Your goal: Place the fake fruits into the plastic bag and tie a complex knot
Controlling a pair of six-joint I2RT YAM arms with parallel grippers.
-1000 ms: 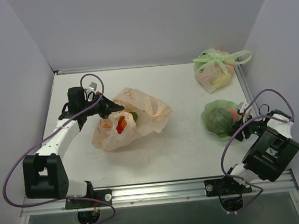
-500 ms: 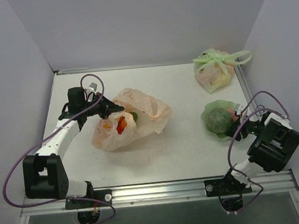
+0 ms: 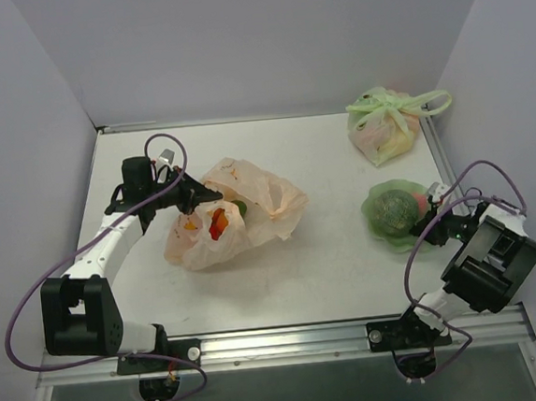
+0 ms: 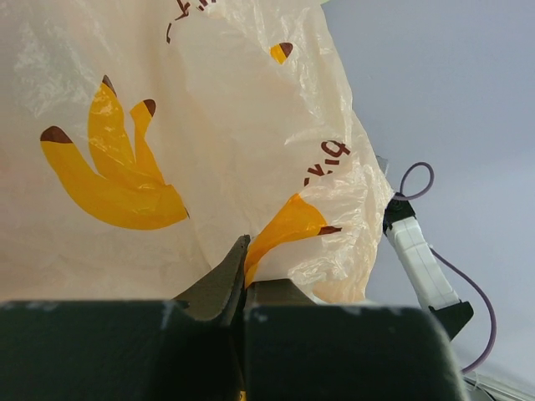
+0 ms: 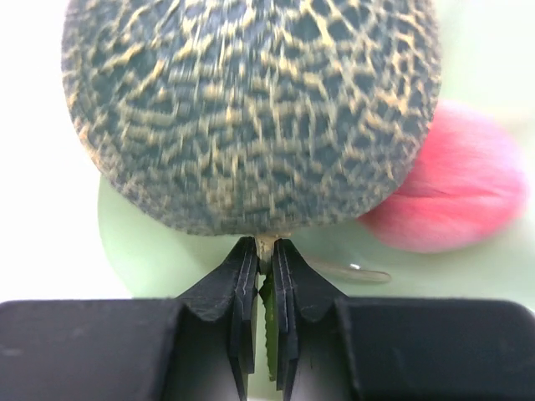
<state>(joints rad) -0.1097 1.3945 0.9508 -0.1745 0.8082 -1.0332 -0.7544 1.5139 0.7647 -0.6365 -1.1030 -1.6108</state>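
Observation:
The peach plastic bag (image 3: 236,208) with yellow bananas lies left of centre, with red, orange and green fruits (image 3: 217,224) showing inside it. My left gripper (image 3: 195,196) is shut on the bag's film (image 4: 251,150) at its upper left edge. The large dark green bumpy fruit (image 3: 396,210) sits on a light green dish (image 3: 383,230) at the right, with a pink fruit (image 3: 422,204) beside it. My right gripper (image 3: 436,216) is shut on the stem of the bumpy fruit (image 5: 251,109); the pink fruit (image 5: 447,192) lies to its right. No knot shows in the peach bag.
A tied pale green bag (image 3: 385,124) with green handles sits at the back right. The enclosure walls stand close on the left, back and right. The table's front rail (image 3: 280,340) runs along the near edge.
My right arm has shifted slightly right and back, with the gripper at the bumpy fruit. The left arm and the peach bag have not moved.

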